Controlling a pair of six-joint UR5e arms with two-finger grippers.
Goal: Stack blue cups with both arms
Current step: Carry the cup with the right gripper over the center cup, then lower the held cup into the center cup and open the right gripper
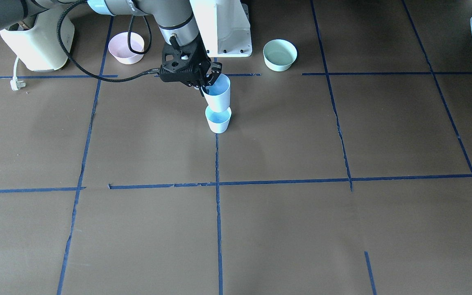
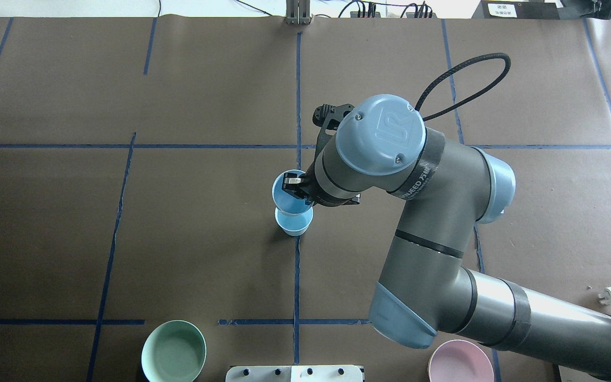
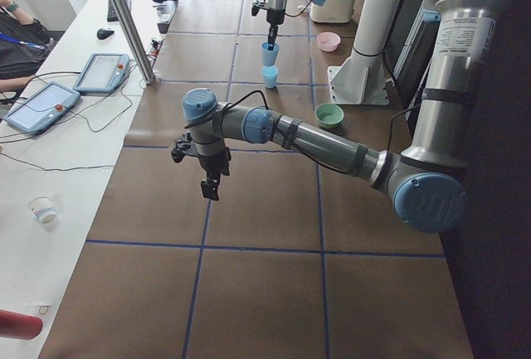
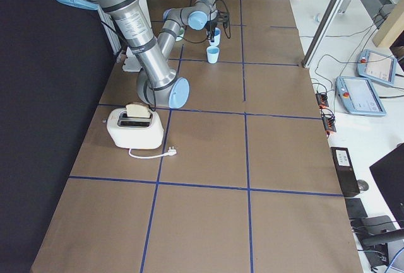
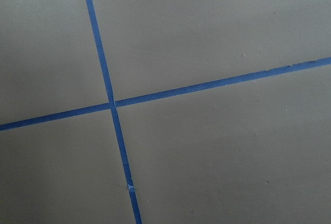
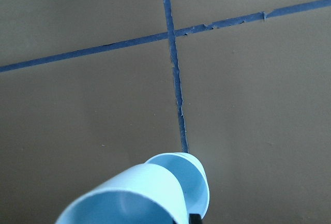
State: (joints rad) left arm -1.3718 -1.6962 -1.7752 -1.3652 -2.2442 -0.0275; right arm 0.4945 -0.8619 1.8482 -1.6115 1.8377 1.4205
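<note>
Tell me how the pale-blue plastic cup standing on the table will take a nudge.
The standing pale-blue tapered plastic cup looks thin and empty: probably light, likely to slide. Its base is narrower than its rim, so a bump near the rim may tip it.

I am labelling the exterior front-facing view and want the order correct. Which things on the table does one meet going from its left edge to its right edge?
Toaster → pink bowl → held blue cup over standing blue cup, sharing one place → mint-green bowl.

Right claw pinched, left claw aloft.
</note>
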